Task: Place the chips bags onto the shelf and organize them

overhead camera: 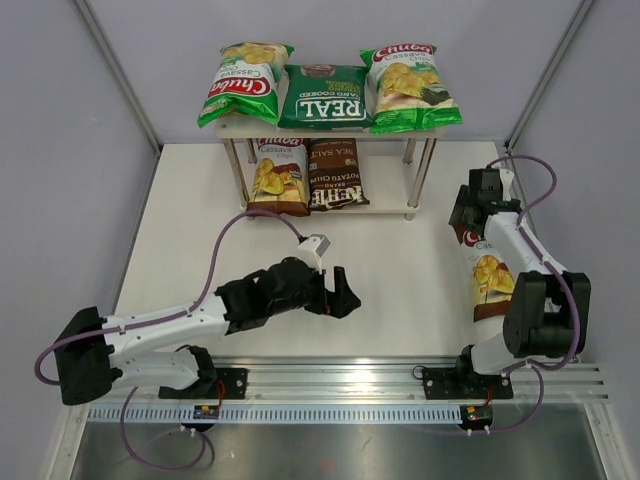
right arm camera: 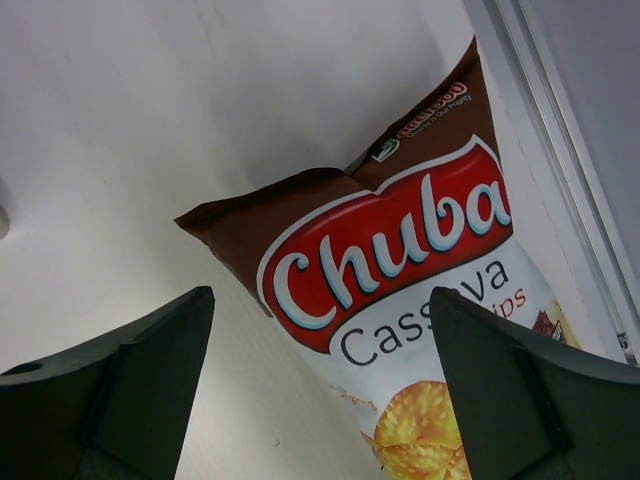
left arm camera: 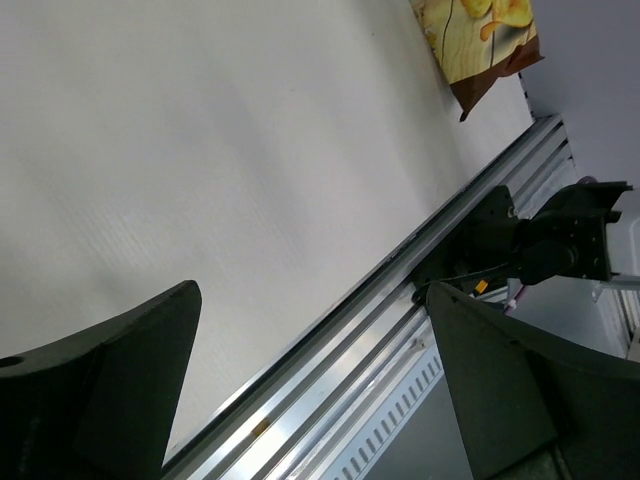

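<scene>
Rail (overhead camera: 340, 375) of metal runs along the near edge of the white desk (overhead camera: 190, 230), at six o'clock. Just past it, the left pincer (left arm camera: 312, 300) hangs over bare desk, a bit toward six o'clock from the middle. Its two black fingers are spread wide and pinch nothing.

At three o'clock, one brown-and-white Chuba bag (overhead camera: 490, 278) lies flat on the desk, close to the right edge. Its red name end points to twelve o'clock. The right arm (overhead camera: 530, 300) hides part of it. The right pincer (right arm camera: 320, 300) hangs over that name end. Its fingers are spread wide, the bag shows between them, and they do not pinch it.

At twelve o'clock stands the shelf (overhead camera: 395, 195), by the back wall. On its low board lie the other brown-and-white Chuba bag (overhead camera: 278, 175) at the left and the dark-brown Kettle bag (overhead camera: 335, 178) just beside it. On the top board three bags lie side by side: a light-green Chuba bag (overhead camera: 243, 82) at the left, the dark-green REAL bag (overhead camera: 323, 98) in the middle, and a second light-green Chuba bag (overhead camera: 408, 88) at the right.
</scene>
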{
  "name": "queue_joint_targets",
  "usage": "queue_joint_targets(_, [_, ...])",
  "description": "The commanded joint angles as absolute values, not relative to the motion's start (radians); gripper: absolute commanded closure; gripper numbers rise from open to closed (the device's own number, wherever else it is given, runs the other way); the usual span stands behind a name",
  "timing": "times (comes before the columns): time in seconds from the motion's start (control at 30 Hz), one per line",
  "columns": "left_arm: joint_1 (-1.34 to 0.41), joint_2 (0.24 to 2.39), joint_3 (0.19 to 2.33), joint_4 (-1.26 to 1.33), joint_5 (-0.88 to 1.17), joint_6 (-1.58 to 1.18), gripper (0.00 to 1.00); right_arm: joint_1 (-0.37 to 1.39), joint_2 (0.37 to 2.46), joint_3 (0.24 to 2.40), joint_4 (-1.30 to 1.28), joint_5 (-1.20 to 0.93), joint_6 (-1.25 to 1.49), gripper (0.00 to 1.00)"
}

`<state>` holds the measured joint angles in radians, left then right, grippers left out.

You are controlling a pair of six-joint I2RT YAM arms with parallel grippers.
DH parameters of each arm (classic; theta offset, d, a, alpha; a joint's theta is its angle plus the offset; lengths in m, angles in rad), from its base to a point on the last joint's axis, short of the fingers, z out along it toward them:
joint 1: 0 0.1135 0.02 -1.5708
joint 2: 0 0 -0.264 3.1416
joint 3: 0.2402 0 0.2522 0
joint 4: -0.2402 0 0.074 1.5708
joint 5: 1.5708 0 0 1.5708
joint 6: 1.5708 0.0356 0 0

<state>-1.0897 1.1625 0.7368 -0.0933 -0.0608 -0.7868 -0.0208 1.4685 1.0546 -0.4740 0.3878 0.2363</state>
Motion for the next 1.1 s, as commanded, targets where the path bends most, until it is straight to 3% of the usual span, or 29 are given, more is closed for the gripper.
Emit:
queue_joint_targets(0.0, [-1.089, 1.069, 0.704, -0.141, -0.107, -0.709, 0.01, 0.033, 1.534, 1.114, -0.405, 0.460, 0.103, 0.04])
queue_joint_targets(0.23, [-1.088, 0.986, 0.655, -0.183, -0.120, -0.666, 0.01, 0.199, 1.767, 1.169, -0.402, 0.741, -0.060, 0.01])
queue_joint_targets(0.47, [-1.088, 0.891, 0.598, -0.189, -0.106, -0.650, 0.01, 0.218, 1.806, 1.123, -0.283, 0.962, -0.089, 0.01])
queue_joint_targets(0.7, [-1.086, 0.845, 0.577, -0.183, -0.092, -0.647, 0.01, 0.218, 1.858, 1.094, -0.224, 0.983, -0.123, 0.09])
queue_joint_targets(1.0, [-1.088, 0.805, 0.569, -0.195, -0.104, -0.638, 0.01, 0.218, 1.893, 1.094, -0.287, 0.931, -0.055, 0.12])
queue_joint_targets(1.03, [-1.086, 0.804, 0.569, -0.199, -0.106, -0.640, 0.01, 0.216, 1.899, 1.092, -0.293, 0.930, -0.045, 0.14])
queue_joint_targets(1.07, [-1.086, 0.798, 0.568, -0.201, -0.106, -0.640, 0.01, 0.218, 1.898, 1.091, -0.298, 0.931, -0.022, 0.23])
